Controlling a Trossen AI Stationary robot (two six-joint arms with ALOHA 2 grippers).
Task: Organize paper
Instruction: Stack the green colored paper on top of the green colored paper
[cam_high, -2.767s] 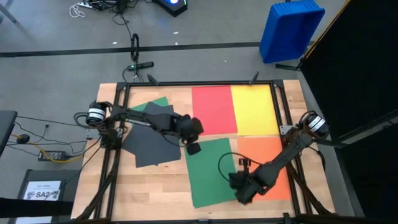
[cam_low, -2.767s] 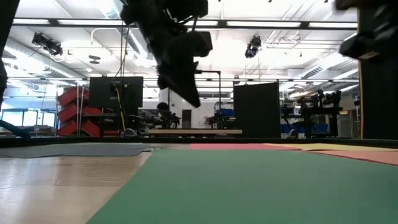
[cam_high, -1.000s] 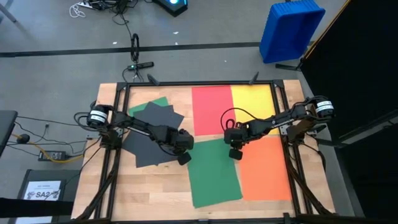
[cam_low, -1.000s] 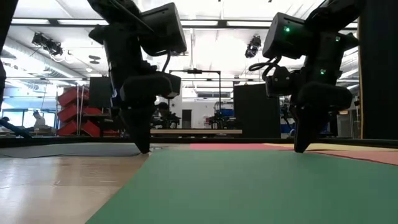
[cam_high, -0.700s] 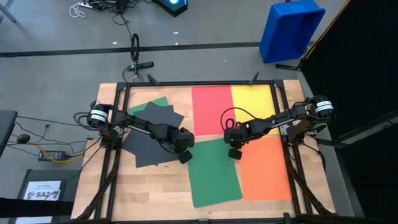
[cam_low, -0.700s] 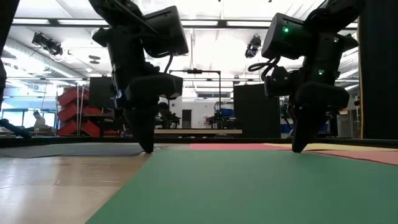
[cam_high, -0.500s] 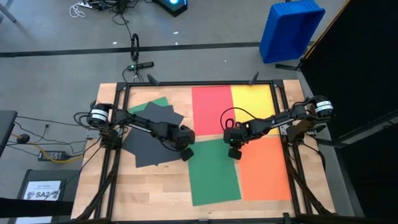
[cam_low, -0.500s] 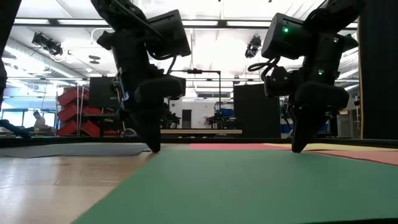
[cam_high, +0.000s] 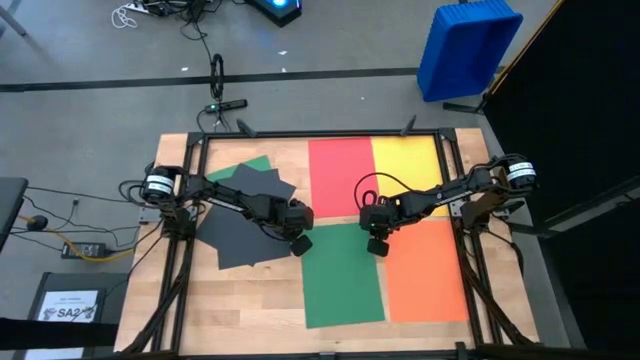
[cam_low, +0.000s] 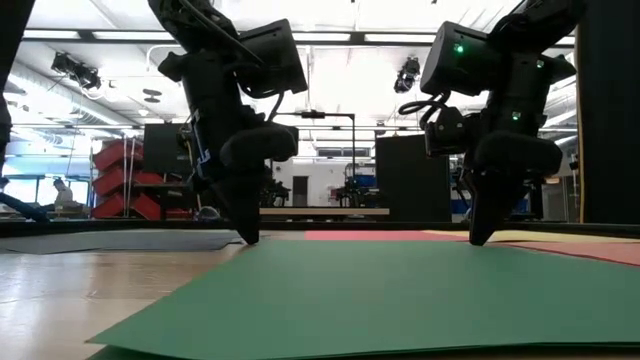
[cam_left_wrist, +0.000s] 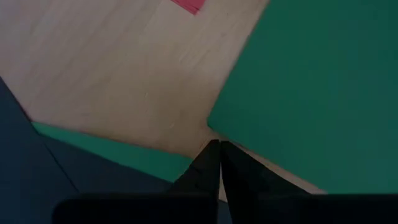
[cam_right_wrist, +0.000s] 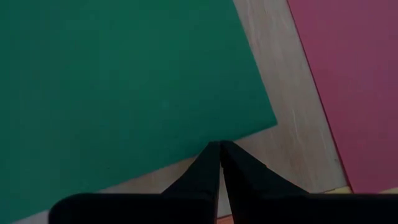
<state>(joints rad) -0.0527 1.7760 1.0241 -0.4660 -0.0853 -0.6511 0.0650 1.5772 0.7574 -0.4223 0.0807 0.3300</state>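
Observation:
A green paper sheet (cam_high: 345, 280) lies flat on the wooden table at the near middle. My left gripper (cam_high: 300, 246) is shut, its tips down at the sheet's far left corner. My right gripper (cam_high: 377, 246) is also shut, its tips down at the far right corner. The low view shows the left gripper (cam_low: 248, 238) and the right gripper (cam_low: 477, 238) both reaching the table at the sheet's far corners. Red (cam_high: 343, 177), yellow (cam_high: 408, 177) and orange (cam_high: 425, 270) sheets lie flat nearby. My left gripper meets the green sheet beside its far left corner (cam_left_wrist: 214, 127) with its shut fingertips, coming steeply from above. Whether the tips stand on the paper or against its edge, I cannot tell. The sheet lies flat on the table. My right gripper sets its shut fingertips right at the green sheet's right edge, a little nearer than the far right corner (cam_right_wrist: 273, 121), pointing steeply down. On the paper or just beside it, I cannot tell.
Dark grey sheets (cam_high: 245, 215) lie askew at the table's left over another green sheet (cam_high: 256, 162). A black frame (cam_high: 300, 133) rims the table. A blue bin (cam_high: 468, 45) and a white printed sheet (cam_high: 68, 305) sit on the floor outside it.
The green sheet has turned flat on the table about its far right corner, where my right gripper kept still. Its near end swung toward the table's left, and its sides now run square with the table. My shut left gripper edged toward the right and far with the far left corner.

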